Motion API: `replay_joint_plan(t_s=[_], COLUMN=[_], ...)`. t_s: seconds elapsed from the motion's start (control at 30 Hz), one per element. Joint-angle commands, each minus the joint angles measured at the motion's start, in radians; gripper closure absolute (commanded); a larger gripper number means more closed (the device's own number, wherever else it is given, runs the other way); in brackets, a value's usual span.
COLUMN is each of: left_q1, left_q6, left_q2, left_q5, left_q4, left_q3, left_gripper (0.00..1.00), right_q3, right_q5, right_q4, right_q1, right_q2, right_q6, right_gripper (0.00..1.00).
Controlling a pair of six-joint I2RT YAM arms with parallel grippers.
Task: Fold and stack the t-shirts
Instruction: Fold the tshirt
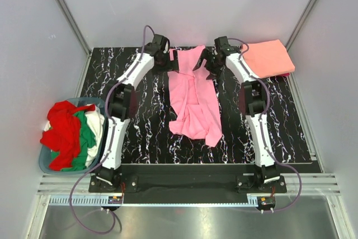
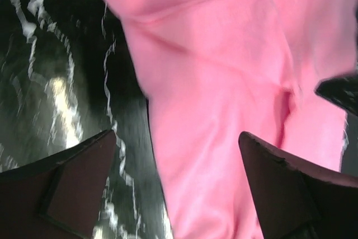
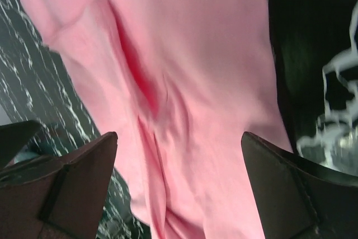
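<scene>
Closest of all, the left arm base and right arm base sit bolted at the near edge of the table. Far left, a rectangular basket holds a red t-shirt, a green t-shirt and a white t-shirt in a heap. Next, the left gripper hangs over the pink t-shirt, fingers spread wide and empty. That shirt lies rumpled lengthwise mid-table. Over its far right corner the right gripper is likewise agape, holding nothing. A folded salmon-orange t-shirt rests at the far right corner.
</scene>
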State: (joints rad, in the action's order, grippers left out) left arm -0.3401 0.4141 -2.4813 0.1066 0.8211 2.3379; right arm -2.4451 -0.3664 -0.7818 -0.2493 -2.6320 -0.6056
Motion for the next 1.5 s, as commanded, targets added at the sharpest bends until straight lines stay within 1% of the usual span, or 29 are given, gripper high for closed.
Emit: replay_joint_plan(t_s=[0.0,0.03,0.07,0.1,0.13,0.17,0.2,0.23,0.27,0.3,0.33,0.37,0.4,0.47,0.5,0.53,0.63,0.7,0.83,0.97,1.07,1.1,1.17,1.2,1.23,1.27,1.3,1.37,1.47], left_q1=[-0.022,-0.023,-0.025,-0.030,-0.036,-0.042,-0.057,-0.066,-0.076,-0.095,-0.106,-0.117,-0.137,-0.163,-0.186,-0.198,-0.243,-0.263,-0.267,-0.270,-0.272,-0.272,-0.277,-0.286,-0.292,-0.307,-0.315,-0.336,-0.402], left_q6=[-0.025,-0.012,0.000,0.012,0.018,0.023,0.040,0.051,0.057,0.063,0.090,0.103,0.129,0.156,0.185,0.202,0.245,0.274,0.301,0.302,0.305,0.307,0.304,0.295,0.289,0.281,0.257,0.214,0.086], left_q2=[0.295,0.330,0.401,0.442,0.490,0.583,0.628,0.674,0.744,0.774,0.818,0.835,0.849,0.869,0.872,0.877,0.884,0.892,0.918,0.912,0.898,0.895,0.897,0.900,0.916,0.930,0.946,0.989,1.018], left_q5=[-0.007,-0.042,-0.056,-0.062,-0.065,-0.067,-0.071,-0.073,-0.064,-0.061,-0.065,-0.055,-0.044,-0.018,-0.019,-0.018,-0.037,-0.059,-0.056,-0.059,-0.032,-0.018,-0.001,-0.001,-0.005,-0.018,-0.028,-0.054,-0.104], left_q4=[-0.053,-0.019,-0.007,-0.004,-0.040,-0.068,-0.094,-0.153,-0.183,-0.207,-0.245,-0.269,-0.293,-0.356,-0.370,-0.397,-0.431,-0.439,-0.496,-0.537,-0.586,-0.612,-0.634,-0.642,-0.637,-0.629,-0.620,-0.571,-0.427], left_q3=[-0.132,-0.165,-0.248,-0.309,-0.383,-0.542,-0.624,-0.702,-0.839,-0.900,-1.005,-1.053,-1.103,-1.211,-1.241,-1.294,-1.359,-1.384,-1.440,-1.457,-1.477,-1.483,-1.491,-1.490,-1.480,-1.473,-1.462,-1.416,-1.297], left_gripper=[0.01,0.01,0.01,0.01,0.01,0.01,0.01,0.01,0.02,0.03,0.05,0.06,0.07,0.09,0.10,0.10,0.13,0.15,0.18,0.24,0.32,0.36,0.55,0.66,0.90,0.97,1.00,1.00,1.00], right_q3=[0.119,0.189,0.236,0.344,0.406,0.470,0.598,0.662,0.728,0.794,0.918,0.981,1.103,1.214,1.307,1.346,1.474,1.527,1.543,1.542,1.549,1.558,1.574,1.589,1.597,1.603,1.614,1.618,1.612], right_q5=[0.020,0.032,0.053,0.066,0.084,0.128,0.154,0.188,0.255,0.286,0.314,0.355,0.362,0.388,0.385,0.383,0.382,0.371,0.371,0.371,0.369,0.369,0.371,0.371,0.371,0.371,0.369,0.379,0.399], right_q4=[0.070,0.059,0.056,0.056,0.058,0.058,0.052,0.046,0.042,0.039,0.032,0.035,0.039,0.067,0.084,0.088,0.116,0.134,0.130,0.119,0.118,0.118,0.127,0.133,0.134,0.136,0.136,0.130,0.105], right_q1=[-0.016,-0.016,-0.015,-0.018,-0.019,-0.025,-0.040,-0.056,-0.071,-0.088,-0.123,-0.139,-0.159,-0.209,-0.223,-0.234,-0.271,-0.286,-0.295,-0.297,-0.301,-0.303,-0.312,-0.314,-0.314,-0.314,-0.314,-0.314,-0.314], right_q2=[0.269,0.312,0.355,0.451,0.501,0.548,0.645,0.690,0.734,0.809,0.846,0.880,0.945,1.004,1.053,1.076,1.161,1.208,1.233,1.248,1.264,1.265,1.268,1.273,1.273,1.279,1.284,1.296,1.320], right_q6=[0.062,0.070,0.078,0.082,0.086,0.092,0.098,0.102,0.110,0.112,0.109,0.090,0.080,0.031,0.015,-0.003,-0.080,-0.115,-0.134,-0.140,-0.146,-0.151,-0.161,-0.164,-0.168,-0.169,-0.169,-0.168,-0.164], right_gripper=[0.00,0.00,0.00,0.00,0.00,0.00,0.00,0.00,0.00,0.00,0.00,0.02,0.04,0.09,0.10,0.13,0.21,0.22,0.23,0.23,0.25,0.27,0.28,0.28,0.29,0.29,0.30,0.30,0.30])
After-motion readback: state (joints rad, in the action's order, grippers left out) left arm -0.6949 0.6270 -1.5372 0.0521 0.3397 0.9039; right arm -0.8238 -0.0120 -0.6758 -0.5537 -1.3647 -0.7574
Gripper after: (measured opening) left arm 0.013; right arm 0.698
